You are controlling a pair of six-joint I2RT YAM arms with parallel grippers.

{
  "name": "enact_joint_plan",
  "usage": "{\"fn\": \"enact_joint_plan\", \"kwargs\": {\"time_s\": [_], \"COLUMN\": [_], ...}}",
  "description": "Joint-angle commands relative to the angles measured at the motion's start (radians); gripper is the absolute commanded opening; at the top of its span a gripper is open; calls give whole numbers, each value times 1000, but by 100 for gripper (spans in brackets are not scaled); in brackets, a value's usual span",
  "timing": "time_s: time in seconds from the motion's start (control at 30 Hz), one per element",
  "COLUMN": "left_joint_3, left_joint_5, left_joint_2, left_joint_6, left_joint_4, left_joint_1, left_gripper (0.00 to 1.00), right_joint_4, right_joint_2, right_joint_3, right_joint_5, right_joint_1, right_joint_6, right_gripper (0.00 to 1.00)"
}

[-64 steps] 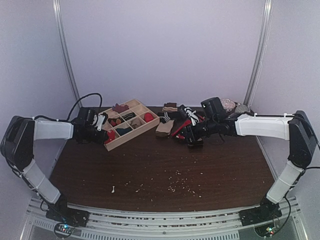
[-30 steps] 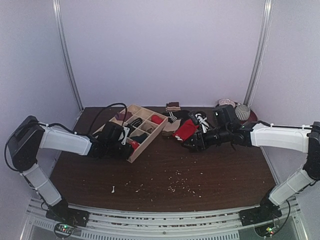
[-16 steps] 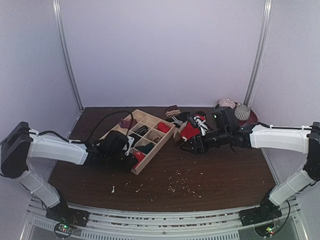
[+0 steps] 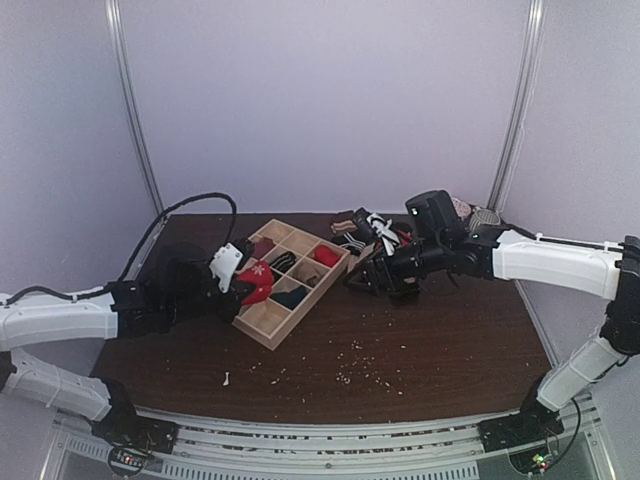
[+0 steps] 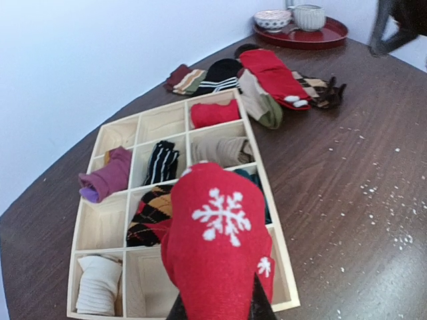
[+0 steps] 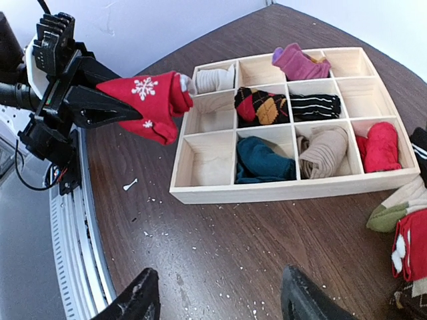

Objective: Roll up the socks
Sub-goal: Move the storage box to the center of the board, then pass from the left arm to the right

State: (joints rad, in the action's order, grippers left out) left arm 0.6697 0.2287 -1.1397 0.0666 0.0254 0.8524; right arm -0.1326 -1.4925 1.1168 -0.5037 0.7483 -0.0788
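Note:
The socks lie in a loose pile past the wooden box's far end. One is a red sock with a white end. Beside it lies a cream sock with an olive-tan end. My left gripper is shut on a rolled red sock with white snowflakes and holds it in the air over the box's near-left corner. The roll hides its fingertips. My right gripper hangs open and empty over bare table near the box's right end, short of the pile.
The wooden divider box holds several rolled socks, with some cells bare. More socks, striped and argyle, lie in the pile. A red tray with two bowls stands at the back right. Crumbs dot the tabletop.
The wooden box has slid toward the table's middle. My left gripper has risen with the snowflake roll. My right gripper is in about the same place as before, and the red sock beside it still shows.

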Motion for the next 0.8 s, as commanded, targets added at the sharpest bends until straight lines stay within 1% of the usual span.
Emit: {"fn": "enact_joint_plan", "kwargs": {"time_s": [0.0, 0.03, 0.1, 0.17, 0.23, 0.3, 0.4, 0.47, 0.53, 0.63, 0.77], "left_joint_3": [-79, -89, -100, -99, -96, -97, -99, -90, -86, -85, -69], "left_joint_5": [-237, -287, -390, -484, -573, -630, -635, -622, -616, -609, -595], "left_joint_2": [78, 96, 114, 131, 149, 164, 164, 147, 132, 126, 130], "left_joint_6": [-185, -202, -231, -245, -246, -244, -247, -249, -245, -239, -242], "left_joint_4": [-164, -171, -166, -158, -157, -160, -141, -114, -108, -110, -90], "left_joint_1": [-4, -4, -4, -3, -3, -3, -2, -3, -3, -3, -2], "left_gripper": [0, 0, 0, 0, 0, 0, 0, 0, 0, 0, 0], "right_joint_4": [-127, -162, -190, -153, -108, -98, -168, -215, -221, -212, -325], "right_joint_2": [-50, -59, -69, -58, -48, -60, -113, -142, -150, -166, -238], "right_joint_3": [109, 131, 161, 155, 155, 182, 273, 337, 351, 365, 454], "right_joint_5": [32, 34, 26, -3, -72, -177, -238, -210, -173, -149, -162], "right_joint_1": [59, 75, 111, 136, 141, 142, 161, 191, 224, 241, 243], "right_joint_6": [150, 197, 307, 396, 457, 507, 586, 641, 694, 722, 738], "right_gripper": [64, 66, 66, 68, 70, 71, 71, 70, 70, 70, 69]}}
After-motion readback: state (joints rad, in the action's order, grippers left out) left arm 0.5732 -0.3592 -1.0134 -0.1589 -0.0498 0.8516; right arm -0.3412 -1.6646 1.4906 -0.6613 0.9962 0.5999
